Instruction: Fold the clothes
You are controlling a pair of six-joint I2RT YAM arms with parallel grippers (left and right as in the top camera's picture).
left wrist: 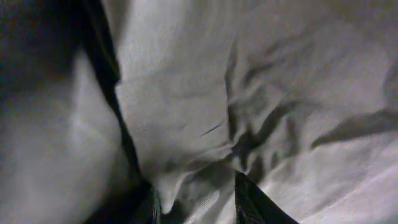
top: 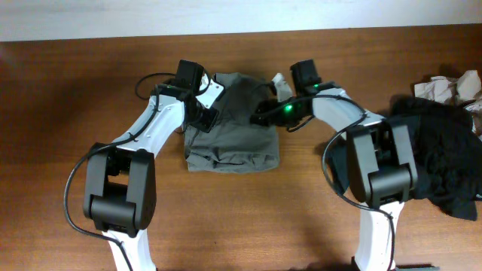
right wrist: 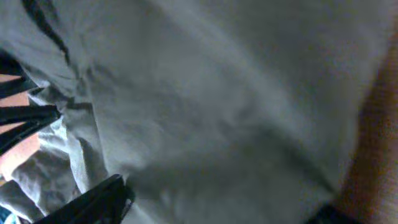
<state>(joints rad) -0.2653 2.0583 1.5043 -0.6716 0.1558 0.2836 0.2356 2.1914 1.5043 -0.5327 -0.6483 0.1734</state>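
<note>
From above, the shorts (top: 230, 124) are lying near the middle of the table (top: 68, 83), toward its far edge. They are sitting as a roughly squared, grey-olive bundle with a thick fold running along the near edge. The left gripper (top: 202, 113) is reaching onto the shorts' left edge and the right gripper (top: 262, 114) onto their right edge. Well off to the right a heap of black clothes (top: 440, 158) is lying, with a crumpled pale cloth (top: 444, 86) just behind it; neither wrist camera is showing these.

The left wrist camera is giving what the overhead hides. The left gripper (left wrist: 199, 202) is standing partly closed, just over a bunched fold of the shorts (left wrist: 261, 81), with creases fanning out from the fold.

The right wrist camera is showing the right gripper (right wrist: 208, 208) spread wide, smooth cloth of the shorts (right wrist: 217, 106) filling the gap between its fingers and nothing being clamped.
</note>
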